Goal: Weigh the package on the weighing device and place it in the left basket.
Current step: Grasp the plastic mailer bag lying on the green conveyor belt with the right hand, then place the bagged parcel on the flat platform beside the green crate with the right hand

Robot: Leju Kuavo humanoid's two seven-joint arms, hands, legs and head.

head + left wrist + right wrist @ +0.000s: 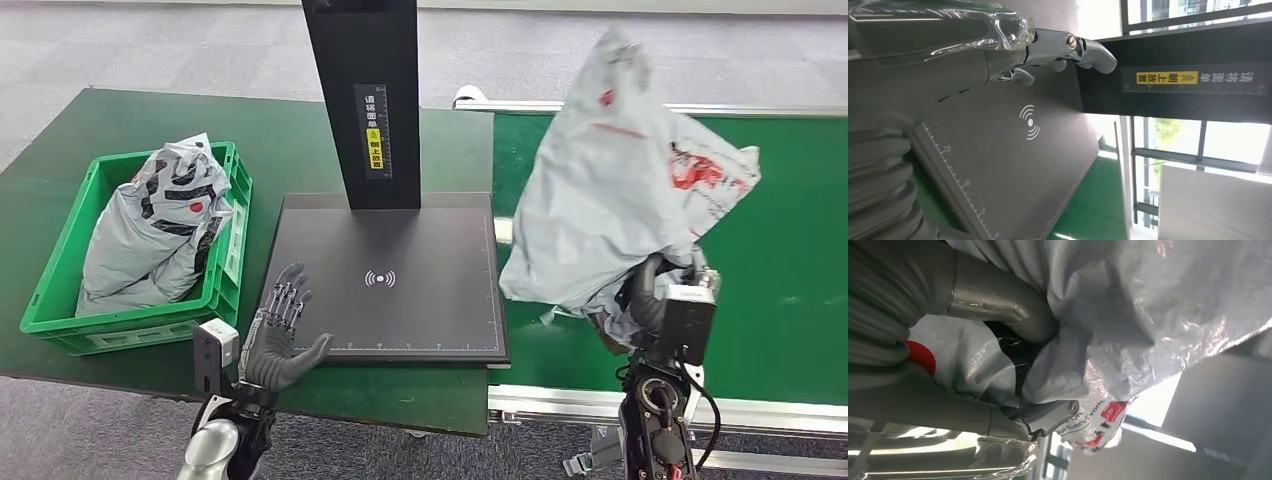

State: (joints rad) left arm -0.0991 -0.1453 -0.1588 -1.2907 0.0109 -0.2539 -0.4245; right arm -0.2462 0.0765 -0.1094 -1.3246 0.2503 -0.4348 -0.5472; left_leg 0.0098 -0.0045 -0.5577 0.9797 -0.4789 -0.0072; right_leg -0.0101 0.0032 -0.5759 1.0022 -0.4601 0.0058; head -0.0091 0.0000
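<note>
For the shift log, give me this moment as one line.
right hand: holds grey package raised, right of scale | left hand: open at scale platform | green basket: holds other packages

Greys, greens and black across the weighing station

The package (620, 190) is pale grey plastic with red print; the basket (60, 290) is bright green, holding grey bags (155, 225) patterned in black with a red spot. The weighing device (400, 290) is black with white ruler marks and a white signal symbol, its post bearing a yellow label (375, 148). The surface (60, 130) is dark green.
</note>
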